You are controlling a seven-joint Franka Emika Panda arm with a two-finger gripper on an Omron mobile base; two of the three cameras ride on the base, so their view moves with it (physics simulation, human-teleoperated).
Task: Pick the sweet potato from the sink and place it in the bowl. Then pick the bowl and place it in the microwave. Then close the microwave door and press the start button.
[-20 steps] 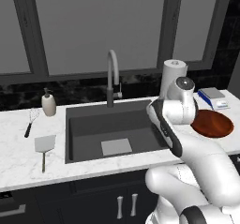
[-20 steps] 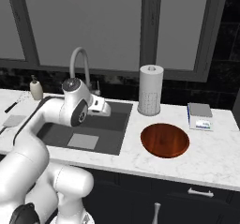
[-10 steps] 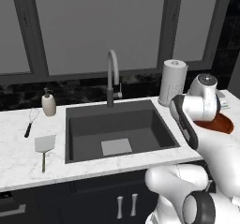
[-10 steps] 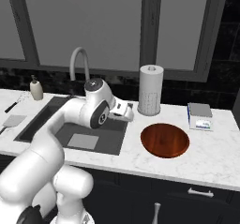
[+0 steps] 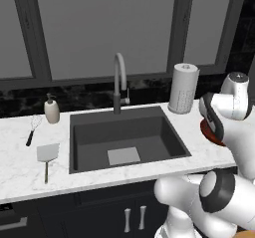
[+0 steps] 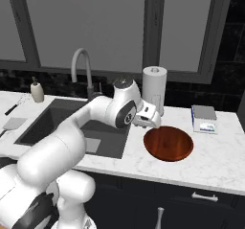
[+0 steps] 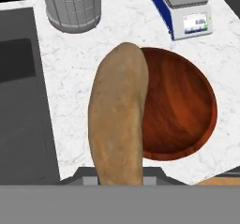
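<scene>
At center frame in the hand view, we see the sweet potato (image 7: 118,117) clamped in the gripper (image 6: 152,123), hanging over the left rim of the bowl (image 7: 180,110), whose reddish-brown hollow holds nothing. The bowl sits on the white marble counter (image 6: 215,154), right of the sink (image 5: 124,137), whose dark basin shows just a light grey square. A paper towel roll (image 6: 155,90) stands behind the bowl.

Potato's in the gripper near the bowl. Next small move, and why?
Probably a short carry further over the bowl before releasing. In the hand view the sweet potato, held in the gripper, overlaps the bowl's near-sink rim, with much of it over the marble counter. Dropping now risks it landing on the rim or rolling off.
</scene>
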